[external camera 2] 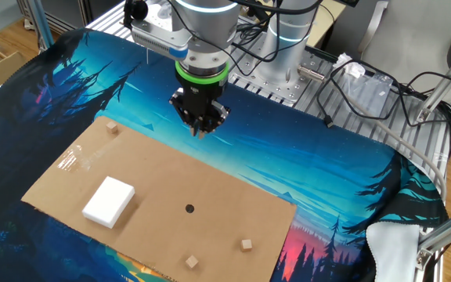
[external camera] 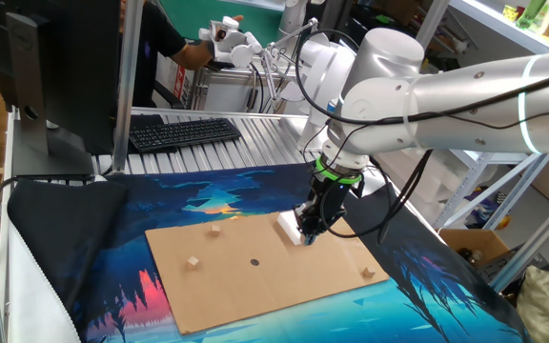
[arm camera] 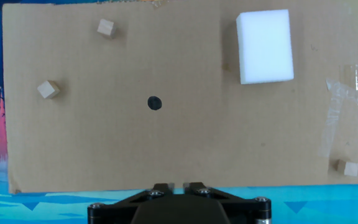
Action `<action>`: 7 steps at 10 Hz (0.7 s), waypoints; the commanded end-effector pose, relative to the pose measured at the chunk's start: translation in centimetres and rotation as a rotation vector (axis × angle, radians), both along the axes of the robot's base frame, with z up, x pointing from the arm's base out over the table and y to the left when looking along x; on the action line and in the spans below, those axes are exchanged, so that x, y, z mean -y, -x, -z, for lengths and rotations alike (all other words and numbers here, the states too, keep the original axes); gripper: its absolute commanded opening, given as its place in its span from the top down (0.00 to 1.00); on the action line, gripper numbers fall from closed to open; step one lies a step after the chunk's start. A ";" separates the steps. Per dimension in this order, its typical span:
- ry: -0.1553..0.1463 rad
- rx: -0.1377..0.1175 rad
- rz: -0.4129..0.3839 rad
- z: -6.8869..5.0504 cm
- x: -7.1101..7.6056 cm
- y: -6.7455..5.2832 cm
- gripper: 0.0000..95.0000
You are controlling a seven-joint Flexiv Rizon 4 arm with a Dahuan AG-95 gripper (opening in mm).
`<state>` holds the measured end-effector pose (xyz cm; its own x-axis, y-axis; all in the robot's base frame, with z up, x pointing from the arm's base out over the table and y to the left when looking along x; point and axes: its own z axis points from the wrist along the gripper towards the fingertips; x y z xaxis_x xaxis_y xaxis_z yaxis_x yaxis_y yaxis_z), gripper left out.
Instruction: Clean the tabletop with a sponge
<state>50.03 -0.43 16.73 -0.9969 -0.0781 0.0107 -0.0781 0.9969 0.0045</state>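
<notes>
Hand view: looks down along the claw (arm camera: 179,186), whose fingertips show at the bottom edge — partly open, with nothing between them.
Claw: in the other fixed view it (external camera 2: 200,125) hangs above the far edge of the table (external camera 2: 210,227), clear of every object.
Table: a tan board lying on a blue-and-pink patterned cloth (external camera 2: 304,164).
Dark spot (arm camera: 155,103): near the board's middle, just ahead of the claw.
Sponge (arm camera: 265,46): a white block flat on the board, beyond the spot and to its right, well apart from the claw — untouched.
Cubes: two small tan ones (arm camera: 48,89) (arm camera: 106,27) at the left side, a third (arm camera: 350,168) near the right corner by a strip of clear tape (arm camera: 347,106).
Keyboard (external camera: 184,131): black, on the metal bench behind the cloth.
</notes>
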 end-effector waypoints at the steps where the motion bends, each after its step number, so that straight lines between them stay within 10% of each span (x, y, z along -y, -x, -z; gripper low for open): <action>1: 0.000 0.001 -0.001 0.0 0.0 -0.1 1.00; 7: -0.006 -0.002 -0.039 0.5 2.3 -1.6 1.00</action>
